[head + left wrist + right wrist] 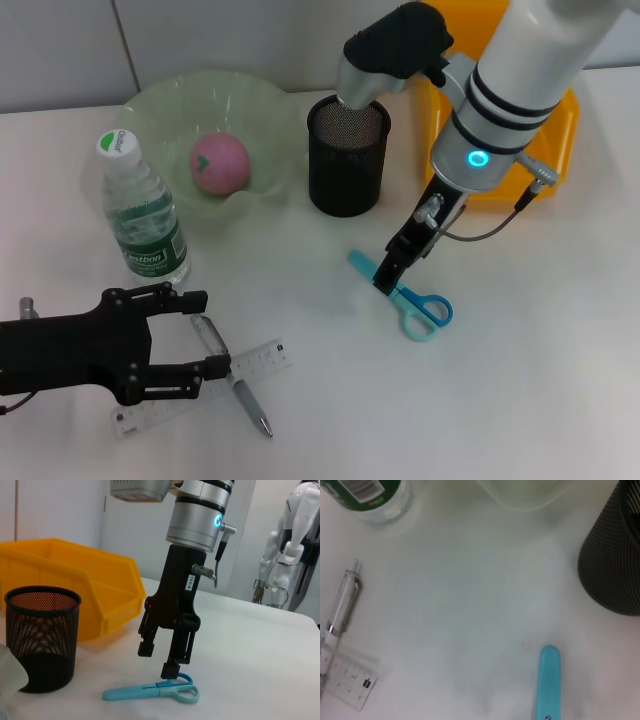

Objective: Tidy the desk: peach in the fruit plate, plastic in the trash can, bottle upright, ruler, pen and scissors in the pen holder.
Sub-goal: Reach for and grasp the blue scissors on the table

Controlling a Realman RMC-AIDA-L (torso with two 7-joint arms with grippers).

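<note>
Right arm: you see it reach in from the upper right of the head view, its white-and-silver wrist showing a lit blue ring, the forearm angled down toward the counter (520, 400).
Right end effector (157, 661): it points almost straight down; its two black fingers are parted with a clear gap between them, one tip lower than the other and nearly at the counter.
Left arm: it lies low at the near left edge of the head view, roughly level.
Left end effector (200, 335): its black fingers are spread apart, pointing toward your right, holding nothing.
</note>
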